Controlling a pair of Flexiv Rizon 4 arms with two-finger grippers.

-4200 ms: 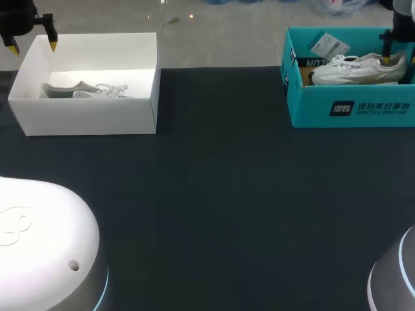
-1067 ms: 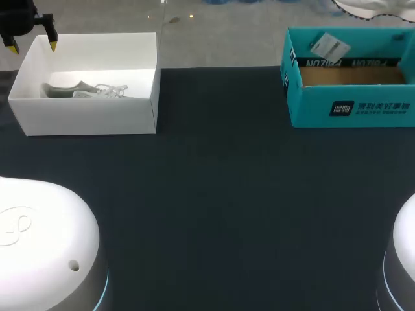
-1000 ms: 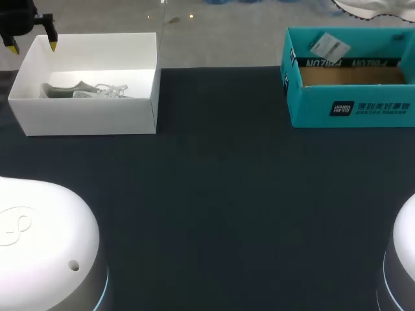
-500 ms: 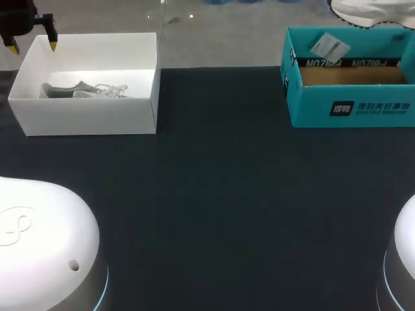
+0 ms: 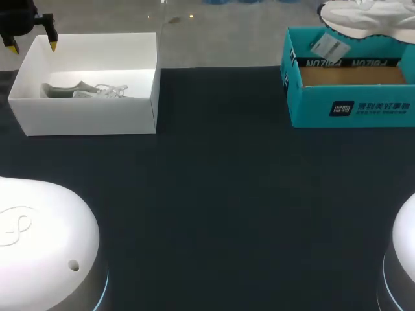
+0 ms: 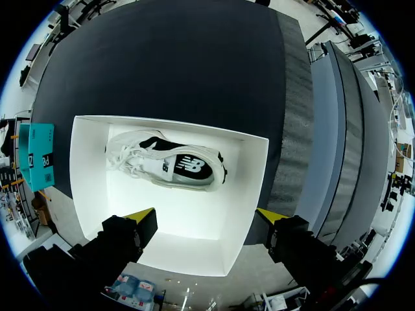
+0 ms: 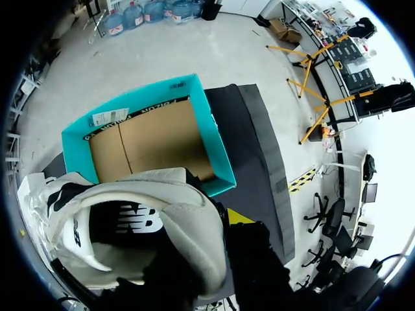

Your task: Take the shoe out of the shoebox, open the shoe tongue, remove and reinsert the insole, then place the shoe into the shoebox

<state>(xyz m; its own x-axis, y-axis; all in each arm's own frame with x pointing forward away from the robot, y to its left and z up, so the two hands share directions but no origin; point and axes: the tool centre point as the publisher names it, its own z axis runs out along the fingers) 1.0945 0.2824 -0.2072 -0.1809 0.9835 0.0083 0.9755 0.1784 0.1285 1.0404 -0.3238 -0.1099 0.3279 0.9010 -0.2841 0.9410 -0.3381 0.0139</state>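
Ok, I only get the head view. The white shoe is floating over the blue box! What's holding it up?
Observer: The right wrist view shows the right jaws gripping the white shoe by its heel rim, one yellow tip outside it.
Operator: Is the blue box empty?
Observer: Yes, that same view shows the whole floor of the teal shoebox is bare cardboard.
Operator: And the shoe in the white box?
Observer: The left wrist view shows the other shoe whole, standing upright on the floor of the white box.
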